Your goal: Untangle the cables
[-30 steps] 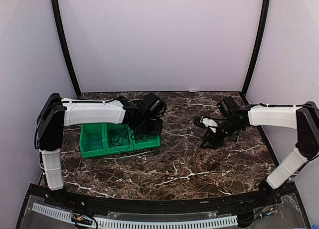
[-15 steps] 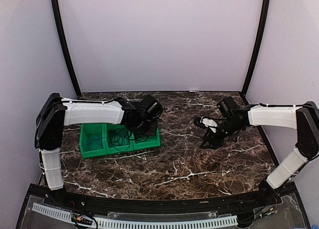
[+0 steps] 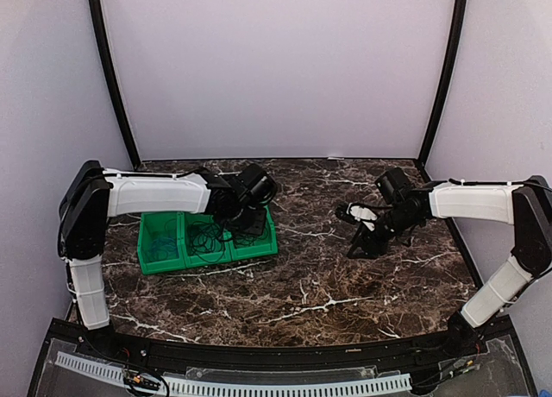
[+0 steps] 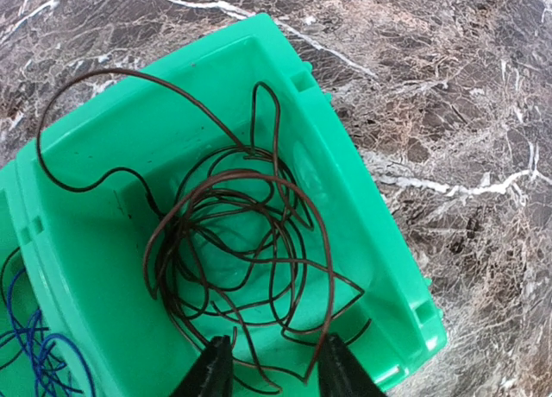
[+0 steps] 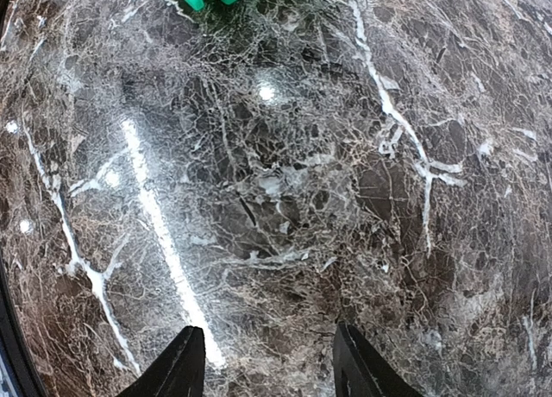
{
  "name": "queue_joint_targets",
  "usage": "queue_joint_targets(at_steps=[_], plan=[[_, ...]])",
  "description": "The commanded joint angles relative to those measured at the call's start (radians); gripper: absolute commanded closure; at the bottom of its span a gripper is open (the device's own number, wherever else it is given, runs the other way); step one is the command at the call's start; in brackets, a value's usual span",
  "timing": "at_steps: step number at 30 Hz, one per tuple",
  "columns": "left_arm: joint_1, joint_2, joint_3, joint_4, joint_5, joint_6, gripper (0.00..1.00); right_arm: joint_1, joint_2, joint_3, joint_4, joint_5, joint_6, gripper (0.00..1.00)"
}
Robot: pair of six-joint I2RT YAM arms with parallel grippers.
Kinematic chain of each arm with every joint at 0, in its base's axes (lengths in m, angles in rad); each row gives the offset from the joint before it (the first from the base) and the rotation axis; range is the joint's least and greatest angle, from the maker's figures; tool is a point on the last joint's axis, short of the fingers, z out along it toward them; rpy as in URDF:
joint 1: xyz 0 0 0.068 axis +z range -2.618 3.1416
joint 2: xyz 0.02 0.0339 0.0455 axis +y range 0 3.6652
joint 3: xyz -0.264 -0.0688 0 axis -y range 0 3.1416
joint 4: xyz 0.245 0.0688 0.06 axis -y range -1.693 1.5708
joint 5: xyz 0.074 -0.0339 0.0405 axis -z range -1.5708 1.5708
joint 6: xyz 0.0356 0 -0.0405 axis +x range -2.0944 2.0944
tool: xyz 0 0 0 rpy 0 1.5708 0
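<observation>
Left claw (image 4: 276, 367): released, fingers parted, pointing down into the right-hand end compartment of the green bin (image 4: 371, 242). One low loop of wire lies in the gap between the fingers, not pinched.
Black cable (image 4: 246, 242): a loose bunch of loops on the floor of that compartment. One long strand arches out along the far wall. Most of it sits inside the walls, so it reads as set apart on purpose.
Blue cable (image 4: 34, 349): in the neighbouring compartment, across the divider, and not touching the black one. Only a corner of it shows in the left wrist view.
Why the split: one cord per compartment should keep them from knotting together; my reading.
Right claw (image 5: 267, 367): released, nothing between its fingers. It hangs over the bare table (image 5: 285, 181), well apart from the bin, likely parked out of the way with no job here.
Stage: judged near the end.
Risk: the loop between the left fingers could snag and ride up when that claw lifts.
</observation>
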Motion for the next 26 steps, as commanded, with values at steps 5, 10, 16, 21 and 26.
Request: queue_joint_targets(at_steps=[5, 10, 16, 21, 26], plan=[[-0.007, -0.243, -0.036, -0.074, -0.029, 0.086, 0.43, -0.005, -0.071, 0.09, -0.027, 0.083, 0.014, 0.41], [-0.006, -0.428, -0.159, -0.015, -0.08, 0.161, 0.24, -0.014, -0.133, 0.188, -0.013, 0.217, 0.054, 0.06], [-0.004, -0.622, -0.281, 0.048, -0.215, 0.23, 0.02, -0.134, -0.297, 0.228, 0.193, 0.221, 0.263, 0.01], [-0.002, -0.725, -0.376, 0.081, -0.189, 0.117, 0.01, -0.137, -0.416, 0.201, 0.295, 0.301, 0.428, 0.01], [-0.002, -0.73, -0.424, 0.129, -0.102, 0.051, 0.01, -0.139, -0.467, 0.12, 0.311, 0.327, 0.437, 0.01]])
